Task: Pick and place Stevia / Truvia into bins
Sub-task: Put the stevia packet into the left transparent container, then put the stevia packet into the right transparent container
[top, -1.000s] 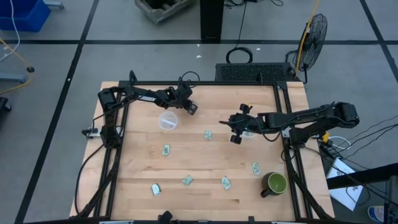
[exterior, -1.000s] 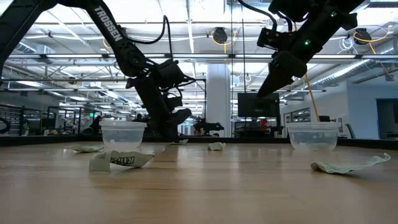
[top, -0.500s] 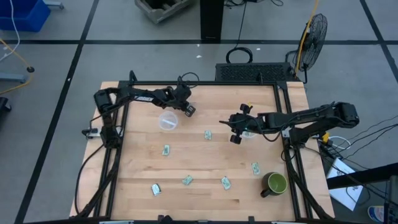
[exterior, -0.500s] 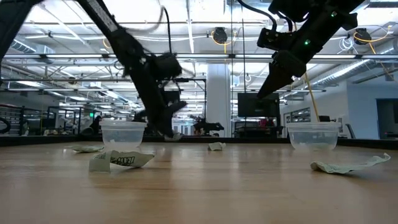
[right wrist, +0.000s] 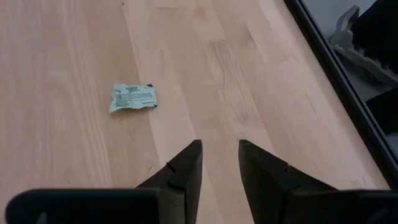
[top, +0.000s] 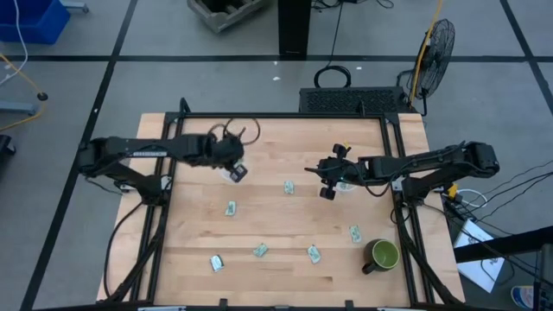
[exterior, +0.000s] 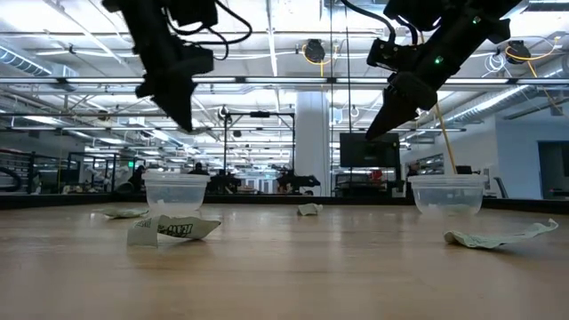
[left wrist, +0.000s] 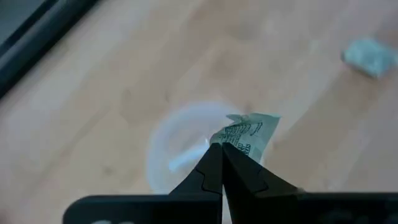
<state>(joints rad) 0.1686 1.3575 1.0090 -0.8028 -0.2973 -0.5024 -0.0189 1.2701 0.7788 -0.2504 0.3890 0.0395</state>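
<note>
My left gripper (top: 235, 170) (left wrist: 221, 146) hangs above the left clear cup (left wrist: 180, 152) (exterior: 175, 188), shut on a pale green and white sachet (left wrist: 247, 132). My right gripper (top: 327, 192) (right wrist: 220, 163) is open in the air beside the right clear cup (top: 346, 182) (exterior: 447, 193) and touches nothing. One sachet (right wrist: 132, 98) (top: 289, 186) lies flat on the wood ahead of it. More sachets lie flat on the table, among them one (top: 231, 208) near the left cup, one (top: 354, 231) at the right and one (top: 260, 250) toward the near edge. My left gripper pinches the sachet between its two fingertips at its lower end (left wrist: 232, 139). The fingers point down from above. The sachet is lifted clear and sticks out past the fingertips over the cup's mouth (left wrist: 186, 134).
A dark green handled mug (top: 381, 255) stands at the near right corner. Two more sachets (top: 314, 253) (top: 216, 263) lie toward the near edge. A black frame rail (top: 285, 116) runs around the table. Bare wood (top: 285, 220) stretches between the cups and the near sachets.
My left gripper has swung from the table's far side, just beyond the left cup, toward the near and left edges and has risen, so it now hangs over that cup. Its arm has swept out toward the table's left edge.
</note>
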